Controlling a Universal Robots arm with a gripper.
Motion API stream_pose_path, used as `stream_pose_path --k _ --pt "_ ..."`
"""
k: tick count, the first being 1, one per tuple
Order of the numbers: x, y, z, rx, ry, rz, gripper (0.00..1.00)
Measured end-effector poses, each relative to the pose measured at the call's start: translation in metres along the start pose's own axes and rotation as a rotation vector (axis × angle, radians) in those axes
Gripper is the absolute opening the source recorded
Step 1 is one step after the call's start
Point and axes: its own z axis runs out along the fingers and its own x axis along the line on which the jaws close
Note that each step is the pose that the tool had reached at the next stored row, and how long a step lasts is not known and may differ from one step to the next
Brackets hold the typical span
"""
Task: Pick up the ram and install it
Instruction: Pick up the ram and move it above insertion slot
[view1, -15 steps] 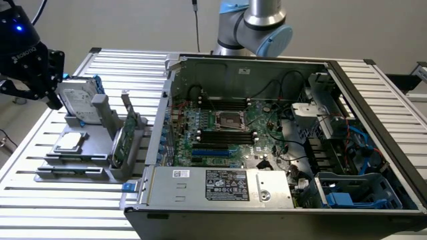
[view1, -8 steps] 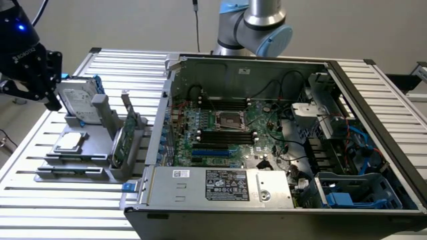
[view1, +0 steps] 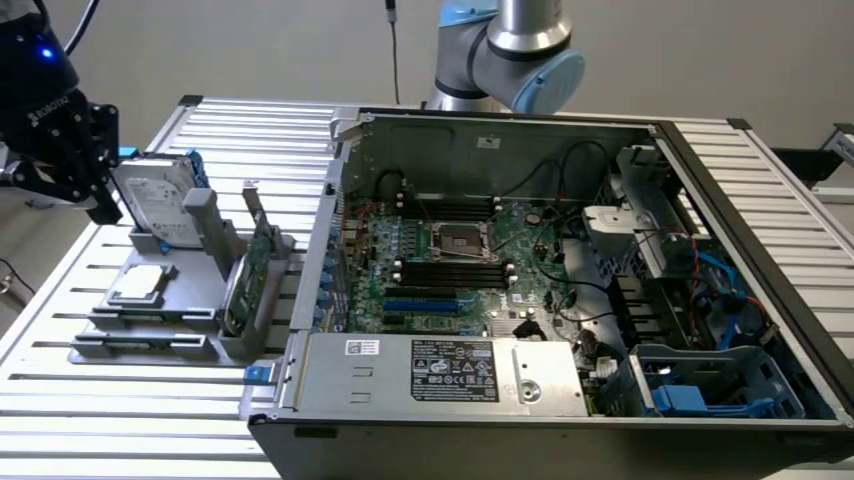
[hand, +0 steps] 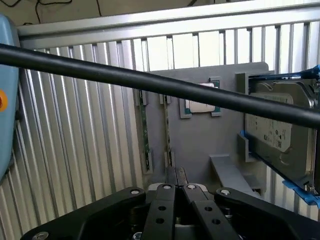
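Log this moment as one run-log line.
gripper: fingers shut, empty, near grey holder | ram: in holder, not picked | computer case: open

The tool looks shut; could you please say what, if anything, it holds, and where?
Nothing is held; the tool is shut and empty, near the hard drive.

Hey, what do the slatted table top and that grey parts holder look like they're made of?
The table top looks like bare aluminium: silvery ribbed slats with a dull metallic sheen. The parts holder is probably plastic: even matte grey with no shine, though painted metal can't be ruled out.
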Motion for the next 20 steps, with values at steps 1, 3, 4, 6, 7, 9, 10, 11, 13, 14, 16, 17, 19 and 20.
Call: stream_pose_path --k 1,3,4,6,7,9,10,11,13,14,16,17,19,20 --pt "0.0 0.0 0.0001 -0.0001 0.0001 -0.014 0.12" --pt "0.0 0.0001 0.0008 -0.0002 -0.0009 -0.034 0.17" --pt "0.0 0.0002 0.0013 0.0 -0.0015 -0.043 0.24" --pt "0.001 0.0002 0.003 0.0009 -0.0027 -0.058 0.3" --pt "0.001 0.0003 0.0041 0.0015 -0.0033 -0.065 0.3" --pt "0.004 0.0002 0.0068 0.0024 -0.0053 -0.076 0.36" --pt "0.006 0.0002 0.0083 0.0028 -0.0066 -0.08 0.36" --pt "0.008 0.0004 0.0099 0.0031 -0.008 -0.083 0.36" --pt "0.013 0.0004 0.0131 0.0033 -0.0102 -0.085 0.36" --pt "0.016 0.0004 0.0147 0.0033 -0.0112 -0.086 0.36" --pt "0.023 0.0008 0.0187 0.0033 -0.0134 -0.087 0.36" --pt "0.026 0.001 0.0208 0.0033 -0.0142 -0.087 0.36" --pt "0.03 0.0011 0.0248 0.0028 -0.0146 -0.088 0.36" --pt "0.032 0.0012 0.0267 0.0028 -0.0148 -0.088 0.36"
